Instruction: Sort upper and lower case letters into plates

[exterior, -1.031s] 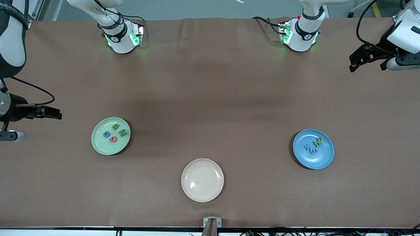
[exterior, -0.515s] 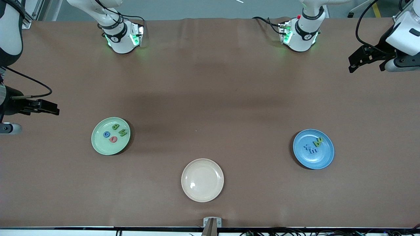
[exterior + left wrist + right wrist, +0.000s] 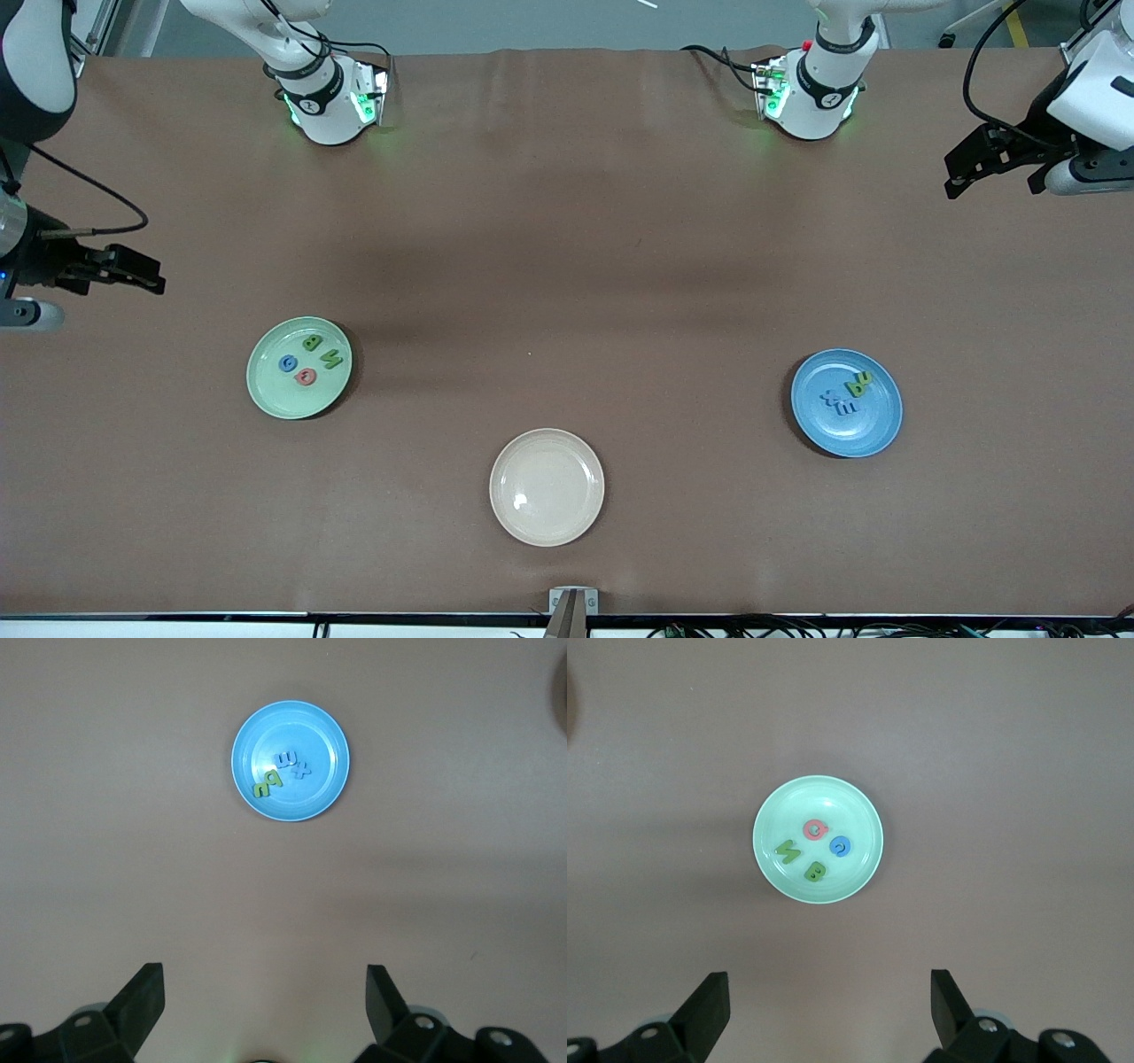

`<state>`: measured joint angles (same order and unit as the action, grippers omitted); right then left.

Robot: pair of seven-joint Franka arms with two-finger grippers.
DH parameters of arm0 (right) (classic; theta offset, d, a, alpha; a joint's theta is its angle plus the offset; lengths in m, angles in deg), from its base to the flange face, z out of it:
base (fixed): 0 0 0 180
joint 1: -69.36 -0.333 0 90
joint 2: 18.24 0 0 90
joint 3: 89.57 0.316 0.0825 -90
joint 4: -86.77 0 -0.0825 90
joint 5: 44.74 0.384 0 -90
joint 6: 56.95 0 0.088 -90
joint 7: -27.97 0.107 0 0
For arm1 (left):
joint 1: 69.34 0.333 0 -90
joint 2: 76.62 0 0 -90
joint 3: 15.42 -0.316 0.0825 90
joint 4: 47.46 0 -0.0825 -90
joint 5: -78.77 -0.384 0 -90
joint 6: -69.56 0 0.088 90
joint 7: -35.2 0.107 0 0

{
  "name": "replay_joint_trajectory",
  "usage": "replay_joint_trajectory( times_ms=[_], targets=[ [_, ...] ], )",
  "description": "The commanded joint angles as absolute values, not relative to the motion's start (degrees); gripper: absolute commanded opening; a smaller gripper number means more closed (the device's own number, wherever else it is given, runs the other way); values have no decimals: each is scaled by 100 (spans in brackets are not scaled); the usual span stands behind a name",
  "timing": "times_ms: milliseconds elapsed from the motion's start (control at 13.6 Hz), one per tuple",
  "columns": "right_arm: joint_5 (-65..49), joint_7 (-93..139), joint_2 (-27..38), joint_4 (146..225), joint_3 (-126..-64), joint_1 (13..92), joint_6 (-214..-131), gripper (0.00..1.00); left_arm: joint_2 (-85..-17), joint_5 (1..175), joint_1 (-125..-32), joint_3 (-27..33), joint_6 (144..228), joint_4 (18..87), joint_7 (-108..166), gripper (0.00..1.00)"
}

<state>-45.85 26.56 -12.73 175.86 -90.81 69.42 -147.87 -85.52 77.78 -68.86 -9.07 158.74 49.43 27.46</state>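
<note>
A pale green plate toward the right arm's end holds a green letter, a second green letter, a blue letter and a red letter. The blue plate toward the left arm's end carries green letters and blue letters. My right gripper hovers open and empty over bare table near that end's edge, with the green plate in its wrist view. My left gripper hangs open and empty over the table's other end, looking at the blue plate.
An empty cream plate lies midway between the two plates, nearer the front camera. The arm bases stand along the table's robot edge. A small metal bracket sits at the front edge.
My right gripper has drifted away from the pale green plate, toward the robots' edge of the table. The left gripper has barely shifted. Plates and letters have not moved.
</note>
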Motion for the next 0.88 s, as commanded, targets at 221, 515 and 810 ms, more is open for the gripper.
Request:
replay_joint_trajectory(
  times_ms=[221, 515, 810],
  targets=[
    [-4492, 2586, -1964, 18072, -9054, 6980, -14783, 100, -8480, 7859, -6872, -909, 15973, 4913, 2905, 100],
    [-4492, 2577, -2219, 18274, -9063, 6980, -14809, 100, -8480, 7850, -6872, -900, 15965, 4913, 2896, 100],
    [-4492, 2577, -2281, 18274, -9063, 6910, -14757, 100, -8497, 7850, -6855, -900, 15903, 4930, 2887, 100]
  ],
)
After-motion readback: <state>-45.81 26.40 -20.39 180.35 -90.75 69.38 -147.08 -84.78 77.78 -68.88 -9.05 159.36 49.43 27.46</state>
